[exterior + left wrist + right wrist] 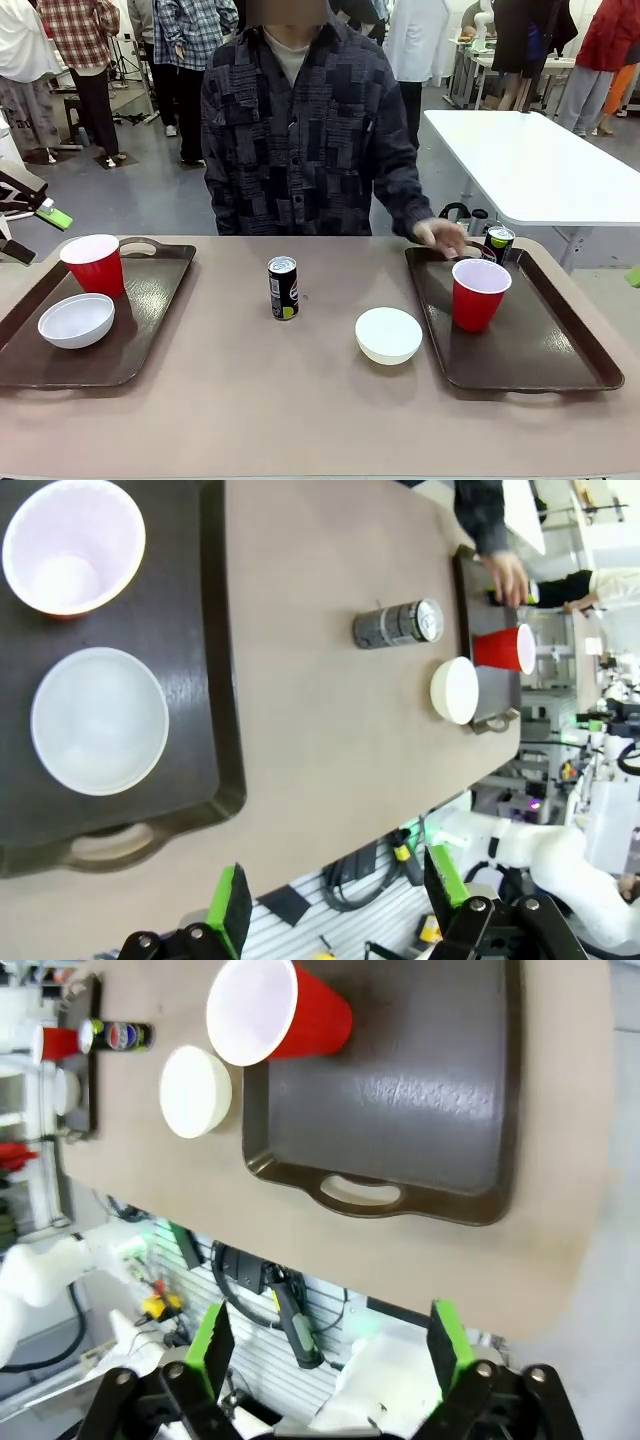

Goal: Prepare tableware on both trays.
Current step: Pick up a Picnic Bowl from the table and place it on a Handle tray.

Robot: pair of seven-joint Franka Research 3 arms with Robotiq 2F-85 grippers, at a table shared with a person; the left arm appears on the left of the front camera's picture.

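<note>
Front: left tray [152, 300] carries left cup [93, 263] and left bowl [76, 320], no can. Right tray [545, 345] carries right cup [479, 293]. Far can [498, 243] stands at its far rim with the person's hand [440, 235] just beside it, contact unclear. Mid can [283, 287] stands upright on the table [300, 420] between the trays, well apart from both. Loose bowl [388, 334] sits on the table just beside the right tray's left rim, not in it. Judgement: what's left is mid can to the left tray and loose bowl to the right tray. Left wrist: left gripper [338, 905] hangs past the table's near edge by the left tray's handle, fingers spread wide, nothing between them. Left bowl and left cup lie ahead in the tray, mid can [398, 624] farther across. Right wrist: right gripper [330, 1350] is likewise wide open and empty, past the table edge near the right tray's handle cut-out. Loose bowl [195, 1090] is just beside the tray's outer rim. Handling, as a guess: the bowl is likely light, stiff and slick-walled, so pinch the rim with one finger inside and one outside, and lift it clear of the raised tray rim before crossing. The can is slim, smooth and tippy, so take it mid-body, square to its axis, with a moderate squeeze so the wall doesn't dent.
</note>
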